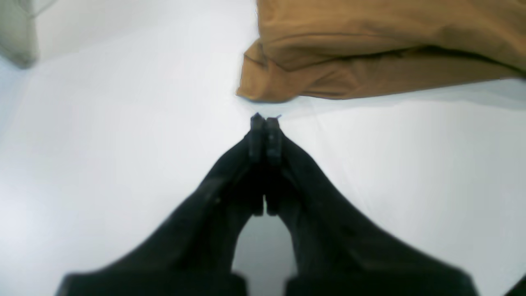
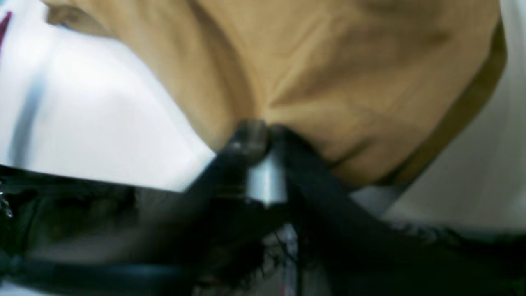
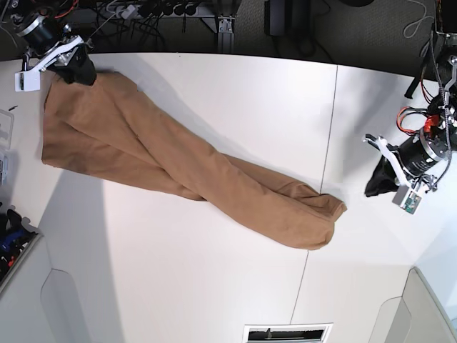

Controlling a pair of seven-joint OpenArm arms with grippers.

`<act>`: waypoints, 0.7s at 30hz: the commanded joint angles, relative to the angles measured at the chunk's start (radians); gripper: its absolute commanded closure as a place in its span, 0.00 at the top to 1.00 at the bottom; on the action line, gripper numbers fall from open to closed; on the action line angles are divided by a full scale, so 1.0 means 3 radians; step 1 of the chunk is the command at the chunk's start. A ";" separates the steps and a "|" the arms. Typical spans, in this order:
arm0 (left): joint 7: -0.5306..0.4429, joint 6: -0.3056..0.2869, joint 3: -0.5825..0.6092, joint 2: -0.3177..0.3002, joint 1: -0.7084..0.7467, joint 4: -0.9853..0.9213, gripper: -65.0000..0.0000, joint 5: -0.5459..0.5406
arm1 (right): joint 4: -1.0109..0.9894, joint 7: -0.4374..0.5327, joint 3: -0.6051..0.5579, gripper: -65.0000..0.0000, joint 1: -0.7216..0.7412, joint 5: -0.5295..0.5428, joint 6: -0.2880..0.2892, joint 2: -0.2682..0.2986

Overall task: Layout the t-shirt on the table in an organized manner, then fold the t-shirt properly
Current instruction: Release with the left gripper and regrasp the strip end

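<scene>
Base view: the t-shirt (image 3: pixel 178 161) lies on the table (image 3: pixel 235 107) as a long twisted band running from the upper left of the frame down to the lower right of centre. It is not spread flat. The upper-left part fans out wider; past the middle the cloth twists over itself and narrows to a rounded, bunched end beside the dark seam. No sleeves or collar can be made out. Judgement: layout is at an early stage, and no fold has been started.

Right gripper (image 3: pixel 77 71), upper left corner of the base view, sits at the top corner of the cloth. In the right wrist view its jaws are pinched together on a tuck of fabric, creases radiating from the pinch point (image 2: pixel 263 129); that view is blurred, so edge or hem cannot be told.

Left gripper (image 1: pixel 265 120), at the right edge of the base view, is well apart from the cloth there. Left wrist view: jaws closed against each other with nothing between them, tips over bare table just short of the shirt's folded corner at upper centre.

Cloth: plain tan-brown, soft, limp, with shallow wrinkles and layered edges.

Remaining, as judged: untwist, spread flat, then fold.
</scene>
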 commanded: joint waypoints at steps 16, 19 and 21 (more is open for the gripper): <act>-0.0445 0.0072 0.0181 0.0540 -0.0837 -0.1053 0.51 0.0305 | 0.0060 0.0295 0.0019 0.70 0.0406 -0.0184 -0.0051 0.0034; -0.0476 0.0072 0.0341 0.0617 -0.1165 -0.1418 0.51 0.0352 | 0.0060 0.0309 0.0019 0.70 0.0404 -0.0214 -0.0051 0.0033; -0.0488 0.0072 0.0451 0.0682 -0.1325 -0.1621 0.51 0.0415 | 0.0060 0.0322 0.0019 0.70 0.0403 -0.0261 -0.0052 0.0033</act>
